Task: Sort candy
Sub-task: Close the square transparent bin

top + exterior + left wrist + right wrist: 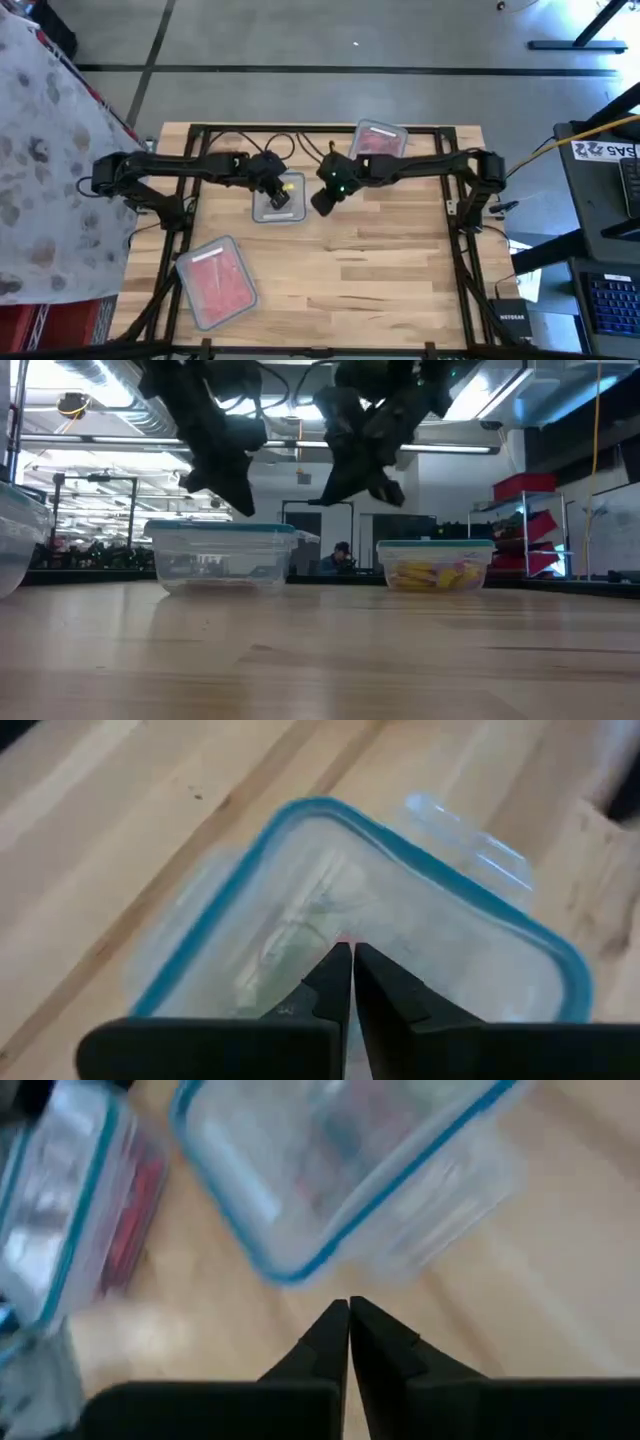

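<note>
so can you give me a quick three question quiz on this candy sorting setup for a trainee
1. True or false: the table carries four clear containers.
2. The left gripper hangs above: A) bare wood, B) the middle container, C) the floor.
3. Fill in: the fingers of the left gripper and of the right gripper are ___.

Key: 1 false, there are three: the middle container, the far-edge container and the near-left container. 2 B. 3 shut.
</note>
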Tool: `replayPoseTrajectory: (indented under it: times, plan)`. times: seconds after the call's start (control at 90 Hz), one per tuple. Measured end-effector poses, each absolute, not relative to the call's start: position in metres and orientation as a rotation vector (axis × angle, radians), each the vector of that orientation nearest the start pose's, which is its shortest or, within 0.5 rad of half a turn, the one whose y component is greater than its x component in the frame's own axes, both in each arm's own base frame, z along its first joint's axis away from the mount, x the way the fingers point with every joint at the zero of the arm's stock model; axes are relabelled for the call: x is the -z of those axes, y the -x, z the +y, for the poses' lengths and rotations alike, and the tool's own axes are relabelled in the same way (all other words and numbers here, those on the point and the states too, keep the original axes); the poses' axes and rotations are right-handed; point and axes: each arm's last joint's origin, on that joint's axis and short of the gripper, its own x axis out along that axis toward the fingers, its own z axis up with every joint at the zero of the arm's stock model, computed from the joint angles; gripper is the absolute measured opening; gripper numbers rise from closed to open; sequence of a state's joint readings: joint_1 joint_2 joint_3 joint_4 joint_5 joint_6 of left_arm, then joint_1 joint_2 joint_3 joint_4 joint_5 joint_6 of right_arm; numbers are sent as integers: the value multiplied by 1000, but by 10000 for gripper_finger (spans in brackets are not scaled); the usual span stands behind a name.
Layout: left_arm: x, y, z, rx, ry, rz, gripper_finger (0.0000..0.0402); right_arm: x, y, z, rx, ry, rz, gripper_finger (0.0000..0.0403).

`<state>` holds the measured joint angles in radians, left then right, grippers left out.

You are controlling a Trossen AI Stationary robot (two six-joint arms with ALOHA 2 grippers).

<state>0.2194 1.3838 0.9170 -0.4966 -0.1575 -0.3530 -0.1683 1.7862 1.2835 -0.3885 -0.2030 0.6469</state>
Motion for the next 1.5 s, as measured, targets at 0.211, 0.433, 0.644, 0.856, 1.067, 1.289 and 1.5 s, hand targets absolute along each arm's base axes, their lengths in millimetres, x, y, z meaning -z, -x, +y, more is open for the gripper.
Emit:
replayPoseTrajectory:
  times: [0.211, 0.433, 0.644, 0.856, 1.067, 1.289, 1.5]
  plan:
    - [-191, -264, 61, -504, 321, 1002, 0, -191, -390, -76, 286, -793, 858, 0]
    - [-161, -265, 59, -449, 324, 969, 0, -163, -404, -72, 290, -863, 850, 0]
    - [-153, -267, 58, -406, 340, 898, 0, -143, -411, -65, 267, -868, 875, 0]
    - [-181, -264, 55, -356, 341, 856, 0, -199, -399, -68, 279, -779, 884, 0]
    - [-245, -267, 53, -309, 272, 671, 0, -249, -403, -89, 359, -664, 771, 0]
    - [-264, -256, 44, -274, 274, 804, 0, -217, -425, -124, 383, -689, 834, 0]
    - [-234, -247, 42, -306, 321, 1110, 0, -186, -442, -131, 273, -754, 900, 0]
